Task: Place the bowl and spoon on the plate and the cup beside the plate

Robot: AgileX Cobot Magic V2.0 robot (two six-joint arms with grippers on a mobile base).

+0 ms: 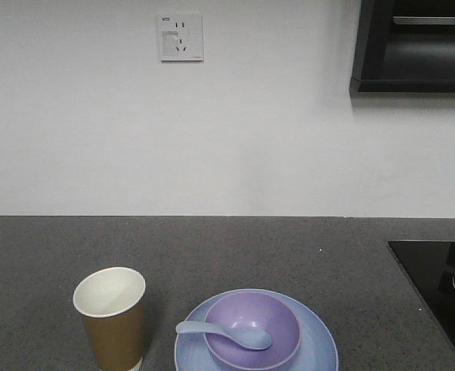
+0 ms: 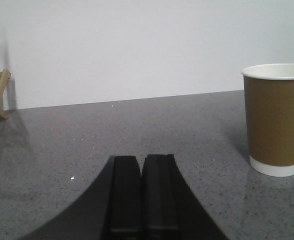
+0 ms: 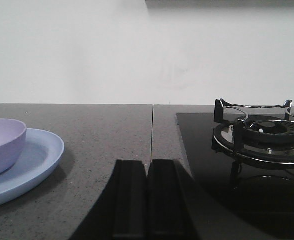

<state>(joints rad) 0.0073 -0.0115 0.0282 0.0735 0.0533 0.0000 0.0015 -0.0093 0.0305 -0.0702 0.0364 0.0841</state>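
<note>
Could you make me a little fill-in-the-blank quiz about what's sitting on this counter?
1. The purple bowl sits on the pale blue ____.
2. The spoon has its scoop resting inside the ____.
3. The paper cup stands upright on the counter, beside the plate, and it looks ____ inside.
4. Both the left gripper and the right gripper have their jaws ____.

Missing words: plate; bowl; empty; shut

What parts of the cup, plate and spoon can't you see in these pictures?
- Cup: its bottom is cut off by the front view's lower edge.
- Plate: its near rim is cut off there too.
- Spoon: missing from both wrist views.
- Stove burner: mostly cropped in the front view.
</note>
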